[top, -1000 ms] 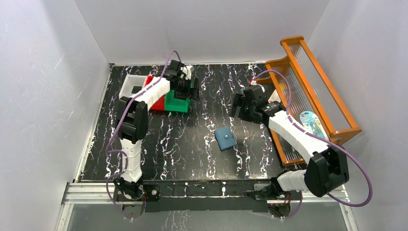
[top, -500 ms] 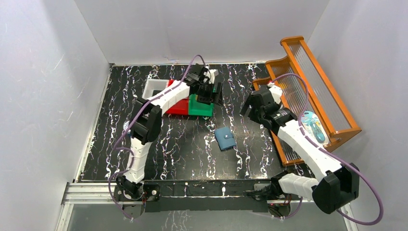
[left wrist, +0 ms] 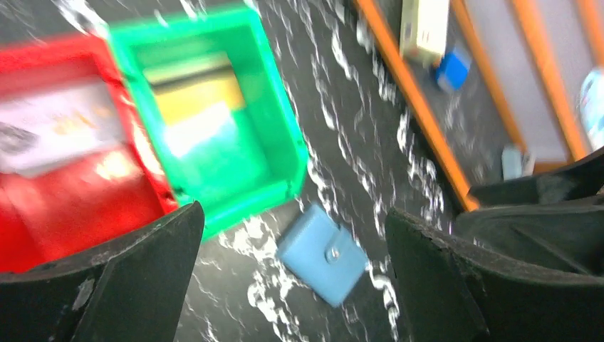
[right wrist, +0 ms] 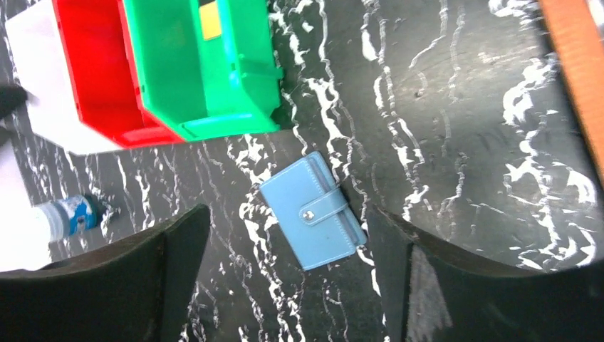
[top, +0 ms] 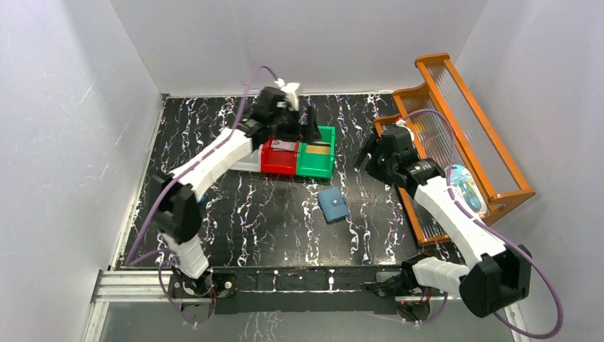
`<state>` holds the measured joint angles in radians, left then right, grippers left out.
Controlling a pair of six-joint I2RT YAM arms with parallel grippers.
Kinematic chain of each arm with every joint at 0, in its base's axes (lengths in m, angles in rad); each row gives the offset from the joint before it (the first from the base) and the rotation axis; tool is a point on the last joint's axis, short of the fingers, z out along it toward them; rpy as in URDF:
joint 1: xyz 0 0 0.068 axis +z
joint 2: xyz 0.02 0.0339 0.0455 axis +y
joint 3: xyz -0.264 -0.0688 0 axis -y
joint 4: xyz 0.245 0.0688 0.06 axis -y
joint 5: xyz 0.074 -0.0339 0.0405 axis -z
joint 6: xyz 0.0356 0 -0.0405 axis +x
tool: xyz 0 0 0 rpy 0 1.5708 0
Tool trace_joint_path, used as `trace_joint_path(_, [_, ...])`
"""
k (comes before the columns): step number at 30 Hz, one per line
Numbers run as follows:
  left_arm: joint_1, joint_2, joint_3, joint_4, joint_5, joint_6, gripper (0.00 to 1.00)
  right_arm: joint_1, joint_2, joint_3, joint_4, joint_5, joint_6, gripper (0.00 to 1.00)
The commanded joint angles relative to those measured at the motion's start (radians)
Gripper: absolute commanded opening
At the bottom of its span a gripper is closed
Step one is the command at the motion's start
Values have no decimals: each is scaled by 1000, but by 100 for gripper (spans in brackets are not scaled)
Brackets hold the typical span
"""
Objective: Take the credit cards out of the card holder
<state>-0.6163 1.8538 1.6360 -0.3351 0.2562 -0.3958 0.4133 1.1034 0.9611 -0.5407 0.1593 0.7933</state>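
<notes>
The card holder is lying closed, snap tab fastened, on the worktop, near the green bin. The left gripper and right gripper are hovering with jaws spread, gripping nothing.

The left arm and the right arm each had long white parts joined by big, round black joints. A thin purple cable looped along each arm and ran down to its black base. The left arm's fingers and the right arm's fingers were black, wide and a bit rough, with pale scuffs at the edges. Small marks on the bases may have been screws, but they were too tiny to tell.
</notes>
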Motion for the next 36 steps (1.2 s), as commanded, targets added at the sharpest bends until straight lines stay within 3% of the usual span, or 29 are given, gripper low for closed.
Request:
trace_joint_path(1, [168, -327, -293, 78, -173, -21, 98, 57, 154, 136, 95, -173, -67, 85])
trace_joint_path(6, [273, -578, -520, -16, -384, -18, 98, 227, 402, 342, 21, -1, -105, 85])
trace_joint_path(14, [298, -749, -702, -100, -646, 4, 98, 329, 764, 671, -82, 165, -96, 89])
trace_joint_path(21, [298, -833, -824, -33, -633, 11, 98, 338, 969, 880, -186, 289, -65, 95])
trace_joint_path(25, [299, -830, -844, 11, -551, 40, 98, 340, 992, 869, -99, 293, -92, 94])
trace_joint_path(32, [301, -752, -862, -5, -478, -20, 98, 339, 1077, 945, -157, 279, -125, 94])
trace_joint_path(36, [333, -633, -830, -76, -535, -106, 98, 339, 1091, 948, -155, 244, -147, 93])
